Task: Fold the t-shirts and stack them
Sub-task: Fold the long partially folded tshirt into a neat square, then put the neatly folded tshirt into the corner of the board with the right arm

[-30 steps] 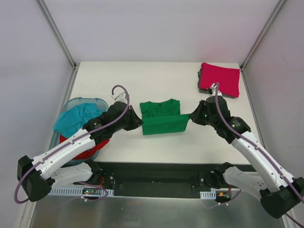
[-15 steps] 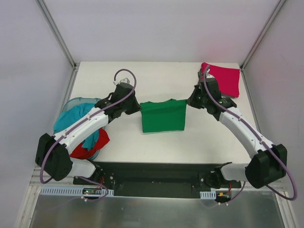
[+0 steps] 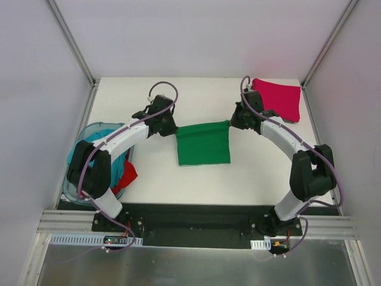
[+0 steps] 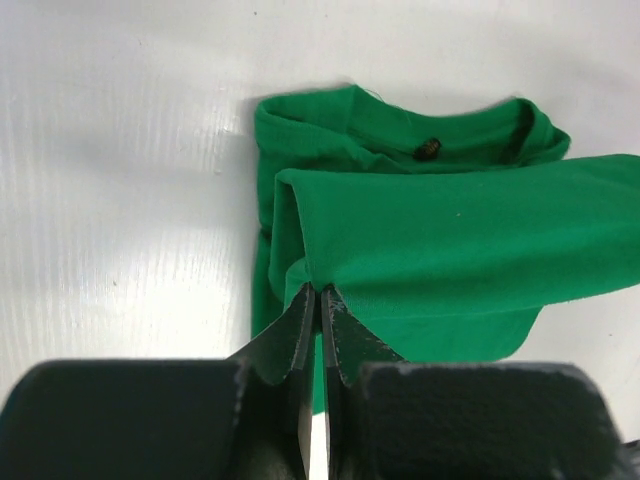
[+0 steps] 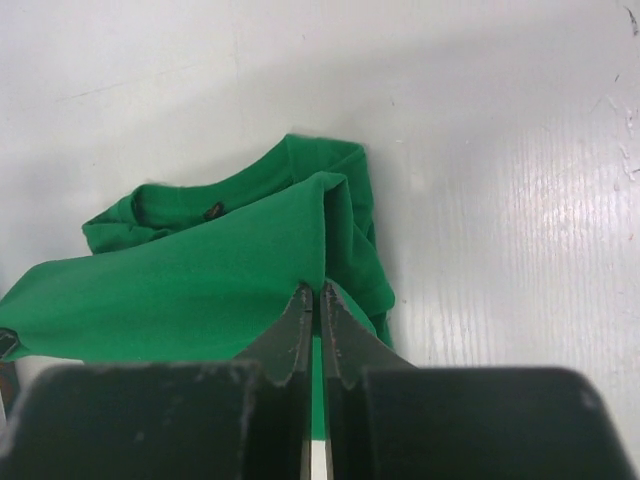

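Observation:
A bright green t-shirt (image 3: pixel 203 143) lies mid-table, folded over itself into a rough square. My left gripper (image 3: pixel 174 128) is shut on its far left corner and my right gripper (image 3: pixel 231 124) on its far right corner. The held edge sags between them just above the cloth. The left wrist view has the left gripper (image 4: pixel 320 290) pinching a green fold, with the collar and label (image 4: pixel 428 148) beyond it. In the right wrist view, the right gripper (image 5: pixel 318 287) pinches the other corner. A folded crimson-pink t-shirt (image 3: pixel 277 98) rests at the far right corner.
A pale-blue plastic tub (image 3: pixel 101 125) sits at the left edge under my left arm, holding a teal t-shirt (image 3: pixel 76 156) and a red t-shirt (image 3: pixel 127 173). White walls enclose the table (image 3: pixel 196 95) on three sides.
Both grippers carried the green shirt's near edge away from me and over its collar end, doubling the shirt. Both arms now stretch farther out.

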`<state>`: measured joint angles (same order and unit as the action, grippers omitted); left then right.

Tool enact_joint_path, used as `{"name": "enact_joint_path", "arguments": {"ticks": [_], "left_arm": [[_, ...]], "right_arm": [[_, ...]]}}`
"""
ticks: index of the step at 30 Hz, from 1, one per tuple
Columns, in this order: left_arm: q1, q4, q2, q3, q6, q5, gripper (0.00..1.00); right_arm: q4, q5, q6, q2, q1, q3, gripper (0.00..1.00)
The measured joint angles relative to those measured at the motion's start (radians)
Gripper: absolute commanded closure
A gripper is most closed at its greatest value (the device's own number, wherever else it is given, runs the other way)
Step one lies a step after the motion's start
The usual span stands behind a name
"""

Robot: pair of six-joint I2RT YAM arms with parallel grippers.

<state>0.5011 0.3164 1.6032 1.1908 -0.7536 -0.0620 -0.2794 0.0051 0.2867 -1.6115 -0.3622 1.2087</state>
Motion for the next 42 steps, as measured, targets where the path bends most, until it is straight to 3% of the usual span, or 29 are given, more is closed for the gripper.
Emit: {"name": "enact_joint_path", "arguments": {"ticks": [3, 7, 8, 9, 10, 12, 17, 25, 32, 42], "left_arm": [[-0.019, -0.005, 0.064, 0.029, 0.008, 0.016, 0.98], [-0.035, -0.004, 0.143, 0.064, 0.021, 0.035, 0.44], [-0.041, -0.003, 0.155, 0.066, 0.025, 0.034, 0.31], [-0.049, 0.000, 0.162, 0.068, 0.028, 0.031, 0.10], [-0.058, 0.006, 0.165, 0.068, 0.033, 0.030, 0.01], [-0.067, 0.013, 0.164, 0.069, 0.042, 0.028, 0.01], [-0.076, 0.009, 0.117, 0.069, 0.053, 0.083, 0.01], [-0.074, -0.121, 0.055, 0.034, 0.067, 0.335, 0.01], [-0.074, -0.186, 0.275, 0.151, 0.066, 0.459, 0.01], [-0.077, -0.144, 0.422, 0.235, 0.066, 0.366, 0.01]], "right_arm": [[0.012, -0.003, 0.000, -0.053, 0.006, 0.024, 0.97], [0.046, -0.001, -0.001, -0.119, 0.014, 0.041, 0.74], [0.049, -0.002, -0.001, -0.136, 0.019, 0.050, 0.59], [0.049, -0.005, 0.001, -0.151, 0.024, 0.060, 0.49], [0.042, -0.011, -0.008, -0.172, 0.033, 0.082, 0.41], [0.040, -0.021, -0.009, -0.189, 0.041, 0.105, 0.04], [0.037, -0.038, -0.023, -0.143, 0.045, 0.100, 0.04], [0.088, -0.183, -0.014, 0.022, 0.030, -0.035, 0.04], [0.161, -0.271, 0.008, -0.061, 0.023, -0.039, 0.04], [0.158, -0.313, -0.034, -0.303, 0.023, 0.074, 0.04]]}}
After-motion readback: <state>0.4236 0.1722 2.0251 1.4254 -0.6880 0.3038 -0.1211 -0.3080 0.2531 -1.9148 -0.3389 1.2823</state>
